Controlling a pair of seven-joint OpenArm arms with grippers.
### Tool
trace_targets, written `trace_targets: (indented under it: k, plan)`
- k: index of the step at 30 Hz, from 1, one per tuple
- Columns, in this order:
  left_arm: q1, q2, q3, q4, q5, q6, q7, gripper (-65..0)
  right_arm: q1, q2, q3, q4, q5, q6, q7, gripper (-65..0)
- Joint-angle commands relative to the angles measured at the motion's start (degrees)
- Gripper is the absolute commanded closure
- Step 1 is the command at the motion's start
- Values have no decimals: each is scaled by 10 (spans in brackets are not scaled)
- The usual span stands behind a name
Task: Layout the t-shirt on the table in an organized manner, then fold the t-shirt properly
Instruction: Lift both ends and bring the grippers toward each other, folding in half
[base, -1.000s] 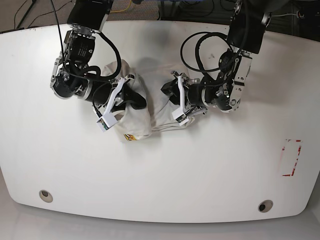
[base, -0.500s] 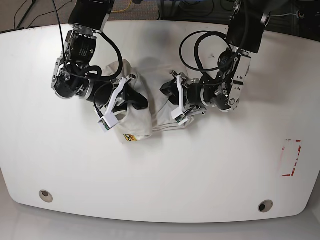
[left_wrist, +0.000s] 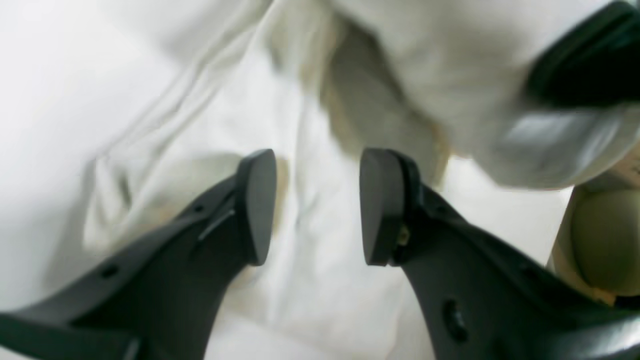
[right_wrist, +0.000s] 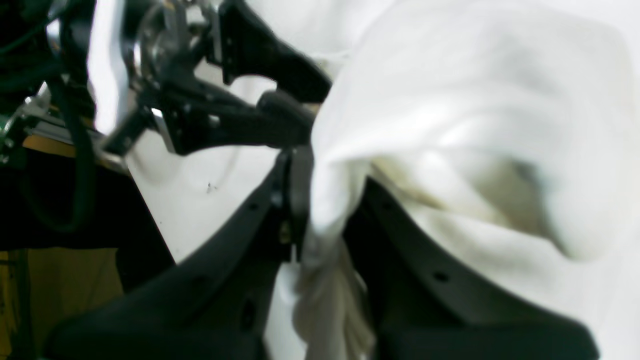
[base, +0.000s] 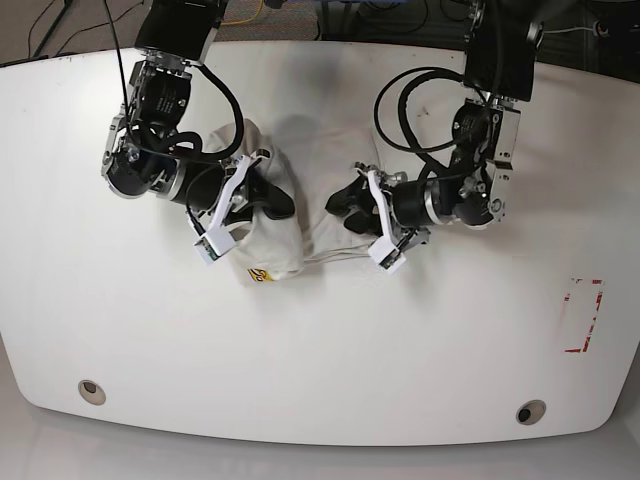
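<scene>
A bunched t-shirt (base: 270, 235) and two arms crowd the middle of the table (base: 320, 340), the left gripper (base: 343, 203) and right gripper (base: 275, 203) close together. Bare tabletop lies wide open along the near edge and both sides.

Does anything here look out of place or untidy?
Yes. The t-shirt lies bunched in a crumpled heap on the table, not spread flat. The right gripper pinches a fold; the left gripper stands open over the cloth.
</scene>
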Motion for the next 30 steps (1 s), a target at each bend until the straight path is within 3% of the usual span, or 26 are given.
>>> trace_targets:
  k: [1, 8, 30]
  plan:
    - [-2, -4, -2, 8, -12, -7, -8, -257, 11, 2, 0, 9, 17, 1, 14, 0]
    - [24, -5, -4, 8, -9, -36, -10, -257, 22, 2, 0, 9, 17, 1, 14, 0]
    - [30, -34, 2, -102, -8, -37, -62, -257, 44, -9, 0, 9, 17, 1, 14, 0]
